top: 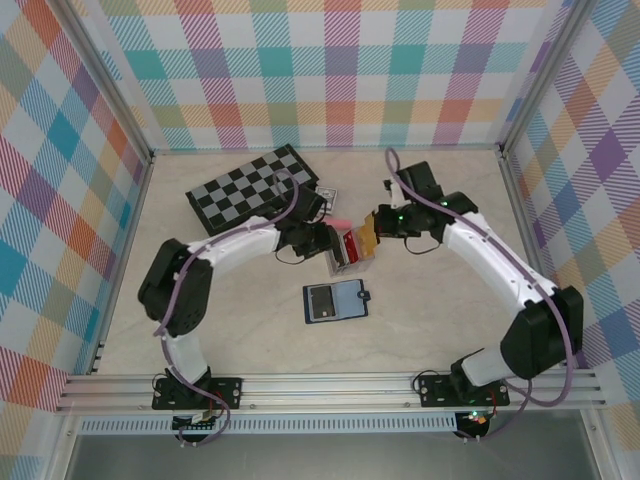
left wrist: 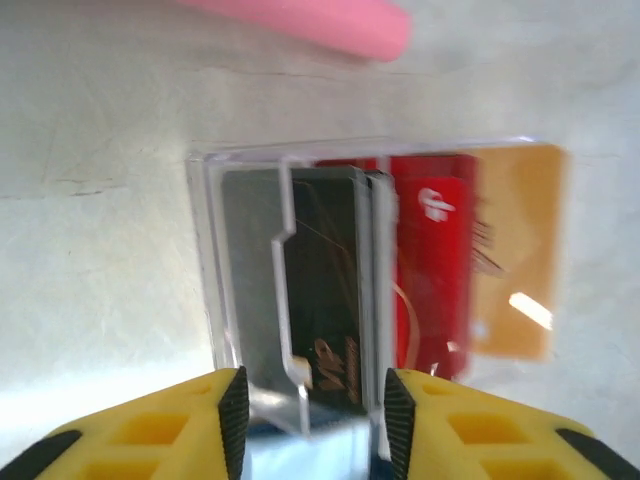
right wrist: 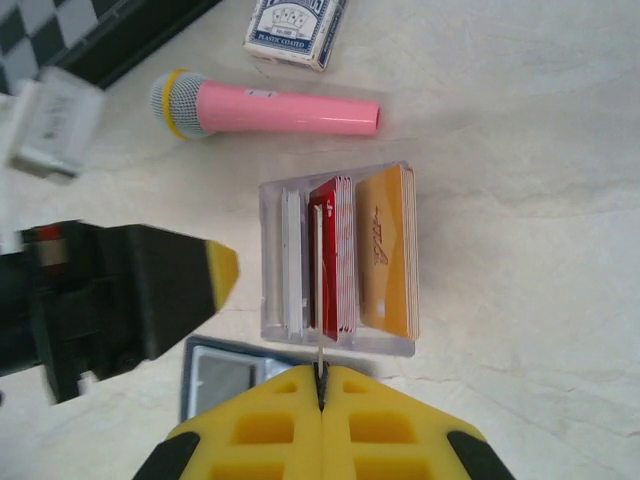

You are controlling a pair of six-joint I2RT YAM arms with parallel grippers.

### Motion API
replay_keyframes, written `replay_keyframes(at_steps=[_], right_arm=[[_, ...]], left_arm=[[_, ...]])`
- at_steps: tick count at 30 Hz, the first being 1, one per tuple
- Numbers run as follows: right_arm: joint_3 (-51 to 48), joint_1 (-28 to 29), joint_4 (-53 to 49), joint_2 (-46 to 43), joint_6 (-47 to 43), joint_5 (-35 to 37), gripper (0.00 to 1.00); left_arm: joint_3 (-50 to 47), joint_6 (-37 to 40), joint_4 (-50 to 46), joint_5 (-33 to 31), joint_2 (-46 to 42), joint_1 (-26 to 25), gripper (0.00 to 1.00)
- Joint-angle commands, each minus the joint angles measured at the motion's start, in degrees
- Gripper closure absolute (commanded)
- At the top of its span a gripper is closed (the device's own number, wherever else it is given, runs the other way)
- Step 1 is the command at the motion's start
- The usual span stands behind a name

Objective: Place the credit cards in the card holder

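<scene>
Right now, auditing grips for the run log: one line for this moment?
left gripper: open, beside clear box | right gripper: shut on credit card | card holder: open on table

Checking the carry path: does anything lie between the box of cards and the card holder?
Nothing visible does. Bare table separates the clear box from the open card holder. The left gripper stands beside the box, off that gap; the right gripper pinches a credit card's edge.

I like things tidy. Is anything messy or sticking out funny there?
Nothing is spilled or broken. One thin card is up in the air above the clear box, because the right gripper is pinching its edge. The card holder lies open nearby.
</scene>
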Motion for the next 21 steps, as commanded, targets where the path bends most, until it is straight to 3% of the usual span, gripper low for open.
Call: replay_keyframes(at_steps=[1, 5, 9, 21], right_arm=[[-4.7, -3.4, 8.8, -3.8, 6.4, -13.4, 1.0], [-9.2, -6.2, 16.4, -5.4, 11.4, -25.9, 1.0], [-11.6, -6.5, 21.9, -5.5, 15.2, -33.0, 1.0], [-13.6, -6.6, 25.6, -3.7, 18.4, -36.8, 1.0]], left_arm=[[-4.6, -1.2, 3.3, 0.9, -8.5, 0.4, 0.5], [-13.6, -6.8, 20.3, 10.7, -14.8, 0.7, 0.41], [-19.3, -13.8, 35.5, 19.3, -15.5, 0.7, 0.39], [-22.7, -18.2, 49.5, 24.0, -14.4, 0.6, 0.54]])
